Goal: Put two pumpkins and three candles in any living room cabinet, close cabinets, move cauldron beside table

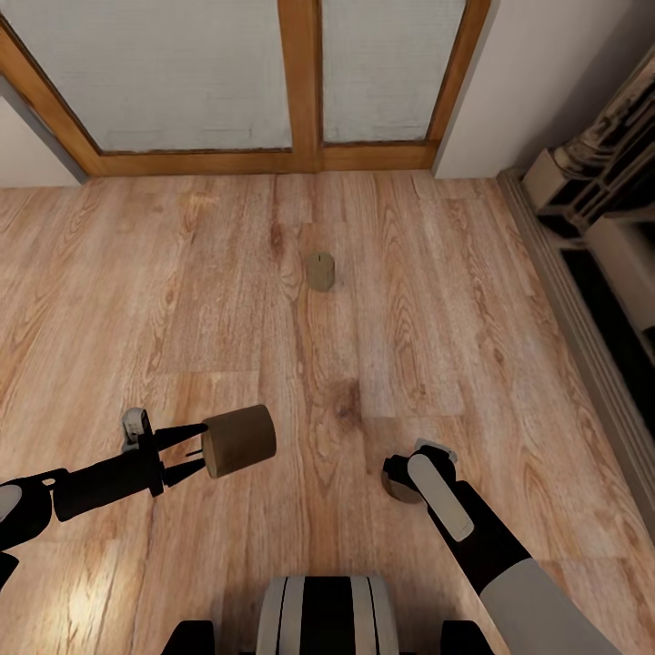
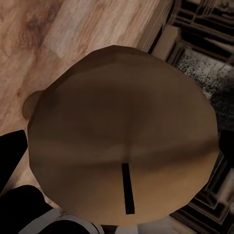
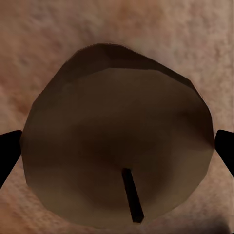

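You're on candle pickup: L gripper jaws pinch a candle; R gripper holds 2nd candle, jaws closed on it. Next: 3rd candle on floor.

Beneath me lay a light wood plank floor, its grain running away towards a glass door framed in orange-brown timber; the panes showed only a pale, whitish blur, and a central post split them in two. A white wall stood just beside the door on my right; below it a grey skirting ran along the floor's edge; past it rose a fireplace of pale blocks with a dark opening.
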Tool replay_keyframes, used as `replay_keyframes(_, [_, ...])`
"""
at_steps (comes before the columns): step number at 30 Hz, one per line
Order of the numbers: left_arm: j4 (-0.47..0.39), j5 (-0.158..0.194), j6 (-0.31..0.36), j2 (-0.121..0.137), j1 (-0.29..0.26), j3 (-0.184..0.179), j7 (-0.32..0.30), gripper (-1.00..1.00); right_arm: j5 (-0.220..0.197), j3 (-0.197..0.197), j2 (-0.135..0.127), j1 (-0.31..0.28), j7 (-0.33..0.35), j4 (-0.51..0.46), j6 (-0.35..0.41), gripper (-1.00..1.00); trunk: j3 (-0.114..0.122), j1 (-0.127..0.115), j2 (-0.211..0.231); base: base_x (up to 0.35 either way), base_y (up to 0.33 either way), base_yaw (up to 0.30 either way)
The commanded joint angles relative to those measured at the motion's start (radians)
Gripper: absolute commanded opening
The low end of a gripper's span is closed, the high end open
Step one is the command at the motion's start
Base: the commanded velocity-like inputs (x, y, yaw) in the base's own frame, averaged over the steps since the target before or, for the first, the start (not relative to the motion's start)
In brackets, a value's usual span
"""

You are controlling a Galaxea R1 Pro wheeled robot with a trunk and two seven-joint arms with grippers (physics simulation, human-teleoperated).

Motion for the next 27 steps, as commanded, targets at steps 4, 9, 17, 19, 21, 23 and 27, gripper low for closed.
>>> replay_keyframes(4, [0.001, 0.002, 0.001, 0.001, 0.0, -0.001, 0.002, -1.0, -0.007, 0.003, -0.002, -0.001, -0.008, -0.001, 0.003, -1.0, -0.001, 0.0, 0.0, 0.0, 0.0, 0.0])
replay_keyframes(9, [0.001, 0.002, 0.002, 0.001, 0.0, -0.001, 0.002, -1.0, -0.007, 0.003, -0.001, -0.001, -0.009, -0.001, 0.003, -1.0, 0.011, -0.002, 0.0, 0.0, 0.0, 0.0])
replay_keyframes(17, [0.001, 0.002, 0.001, 0.001, 0.0, -0.001, 0.002, -1.0, -0.007, 0.003, -0.001, -0.001, -0.008, -0.002, 0.003, -1.0, 0.038, -0.005, 0.002, 0.0, 0.0, 0.0])
replay_keyframes(19, [0.0, 0.002, 0.001, 0.001, 0.0, -0.001, 0.002, -1.0, -0.008, 0.003, -0.002, -0.001, -0.008, -0.002, 0.003, -1.0, 0.046, -0.006, 0.003, 0.0, 0.0, 0.0])
replay_keyframes(21, [0.0, 0.002, 0.001, 0.001, 0.0, -0.001, 0.002, -1.0, -0.008, 0.003, -0.002, -0.001, -0.008, -0.003, 0.004, -1.0, 0.054, -0.006, 0.003, 0.0, 0.0, 0.0])
replay_keyframes(23, [0.0, 0.002, 0.001, 0.0, 0.0, -0.001, 0.003, -1.0, -0.007, 0.004, -0.002, -0.001, -0.008, -0.004, 0.004, -1.0, 0.061, -0.007, 0.003, 0.0, 0.0, 0.0])
replay_keyframes(27, [0.001, -0.006, 0.0, 0.001, 0.0, 0.0, 0.01, -1.0, -0.005, 0.004, -0.002, -0.001, -0.008, -0.004, 0.004, -1.0, 0.077, -0.009, 0.004, 0.0, 0.0, 0.0])
